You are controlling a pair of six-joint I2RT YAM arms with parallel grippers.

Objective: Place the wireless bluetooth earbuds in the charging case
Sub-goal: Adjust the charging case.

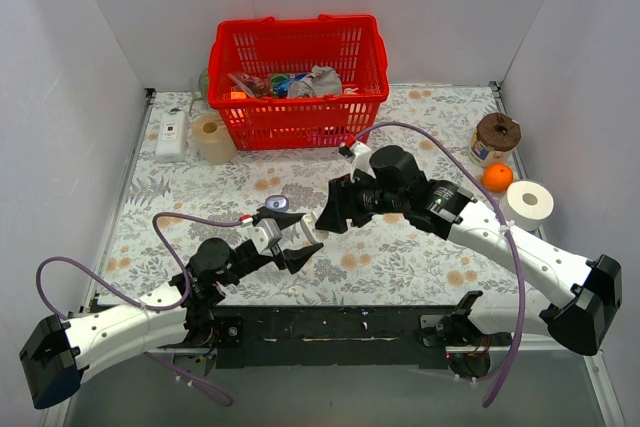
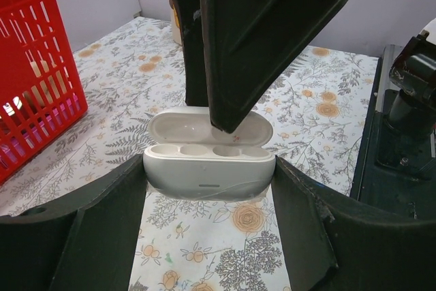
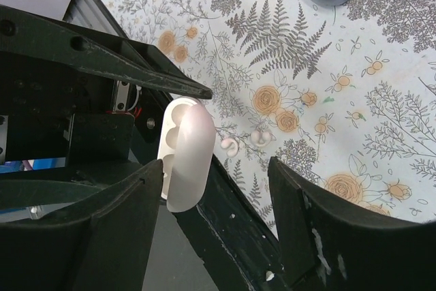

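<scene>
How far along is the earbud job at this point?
Done: the charging case is open, clamped in the left gripper. In hand: the open right gripper hovers at it. Left: the case looks empty; what look like the two earbuds lie on the cloth.

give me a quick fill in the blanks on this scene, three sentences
The left gripper holds the white oblong plastic charging case with its lid ____.
The case's moulded wells are ____.
The plastic mesh basket at the back is ____.

Missing words: open; empty; red
</scene>
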